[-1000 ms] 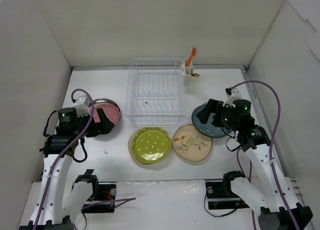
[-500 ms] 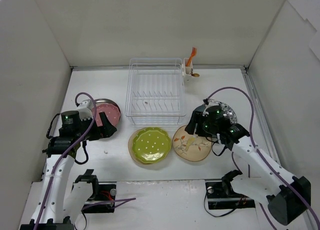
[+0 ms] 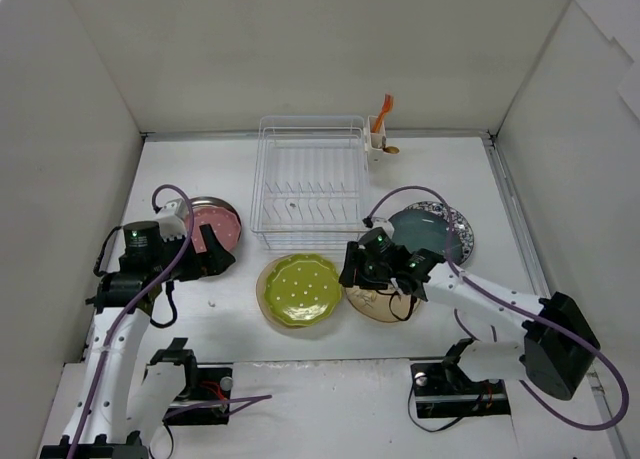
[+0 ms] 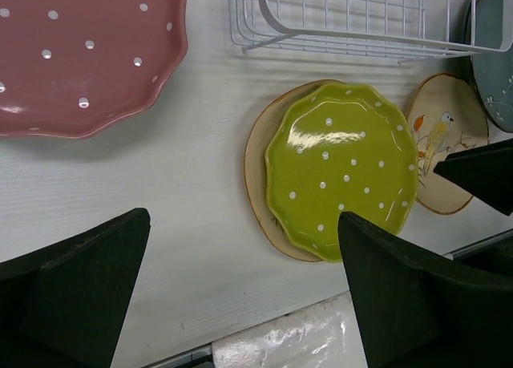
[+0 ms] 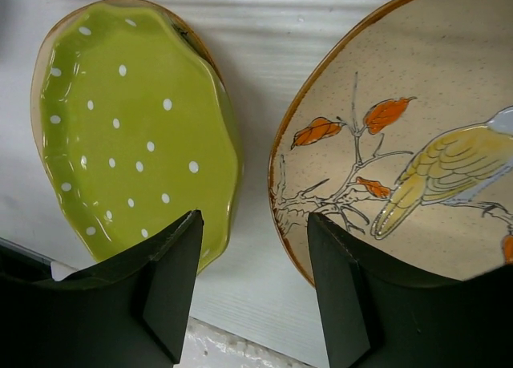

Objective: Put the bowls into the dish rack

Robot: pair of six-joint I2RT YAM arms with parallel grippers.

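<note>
Right now your right tool (image 5: pixel 252 220) hangs low over the table (image 3: pixel 200 169), jaws parted and gripping nothing. The left rim of the cream bird bowl (image 5: pixel 401 143) lies in the gap, and the green dotted bowl (image 5: pixel 128 127) sits just beside the other finger. That green bowl rests on a second cream bowl (image 4: pixel 255 184). Your left tool (image 4: pixel 242 217) is spread wide, holding nothing, above the table between the pink dotted bowl (image 4: pixel 80 55) and the green one. The teal bowl (image 3: pixel 425 229) sits on a speckled bowl (image 3: pixel 462 229). The green and bird bowls lie in front of the dish rack (image 3: pixel 308 179).
</note>
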